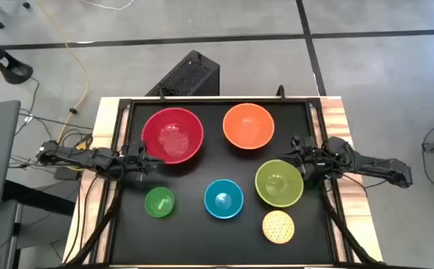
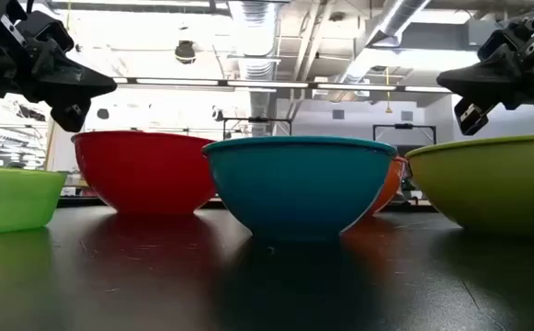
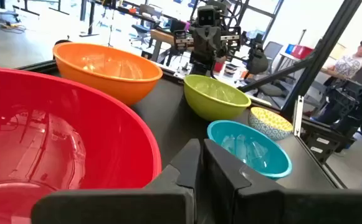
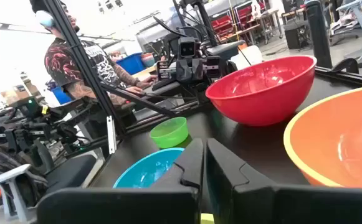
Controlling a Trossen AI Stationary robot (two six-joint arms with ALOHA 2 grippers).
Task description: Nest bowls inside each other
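Six bowls stand apart, upright on their bases, on the black table top: red (image 1: 172, 134) and orange (image 1: 248, 125) at the back, yellow-green (image 1: 279, 183) at the right, blue (image 1: 223, 199) in the middle front, small green (image 1: 159, 202) at the front left, dotted yellow (image 1: 278, 227) at the front right. My left gripper (image 1: 155, 166) hangs shut above the table just in front of the red bowl's near left rim (image 3: 75, 112). My right gripper (image 1: 290, 155) hangs shut above the yellow-green bowl's far edge, next to the orange bowl (image 4: 342, 143). Neither holds anything.
The black top is framed by wooden strips (image 1: 335, 112) at left and right. Bare table lies between the bowls, most of it in the middle. A black box (image 1: 190, 75) stands on the floor behind the table. A person (image 4: 75, 62) sits beyond the left side, another (image 3: 355, 59) beyond the right.
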